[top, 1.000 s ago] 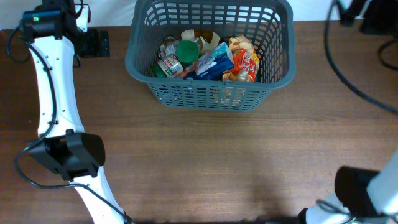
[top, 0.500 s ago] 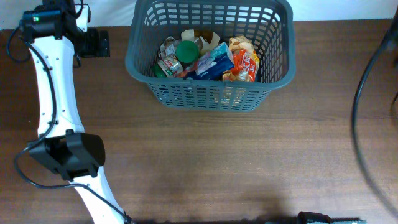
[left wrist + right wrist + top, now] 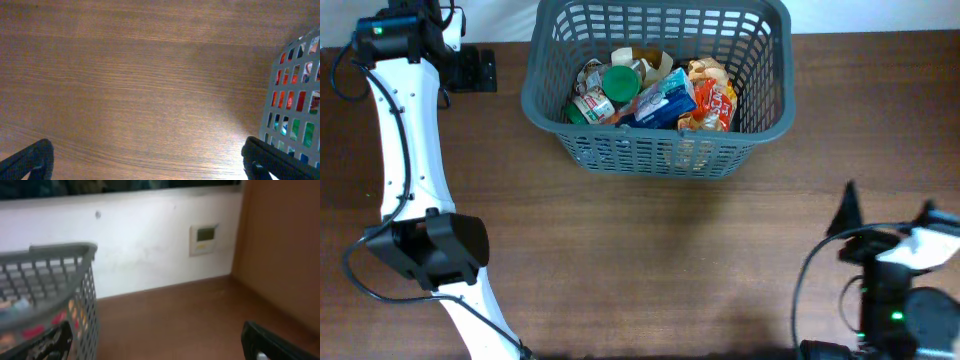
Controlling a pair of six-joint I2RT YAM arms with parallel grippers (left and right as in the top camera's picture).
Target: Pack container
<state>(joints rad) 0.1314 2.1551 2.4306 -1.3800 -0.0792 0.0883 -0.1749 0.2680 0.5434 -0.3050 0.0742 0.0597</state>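
Observation:
The container, a dark grey slotted basket, stands at the far middle of the wooden table. It holds several packed goods: a green lid, a blue and white packet and an orange-red packet. My left gripper is open and empty above bare table, just left of the container's wall. My right gripper is open and empty at the near right, apart from the container, whose corner shows in the right wrist view.
The white left arm runs along the table's left side. Black cables hang by the right arm. A white wall with a small panel stands behind the table.
The right arm has swung into the overhead view at the near right; half a second ago only its cable showed. The left arm and the container have not moved.

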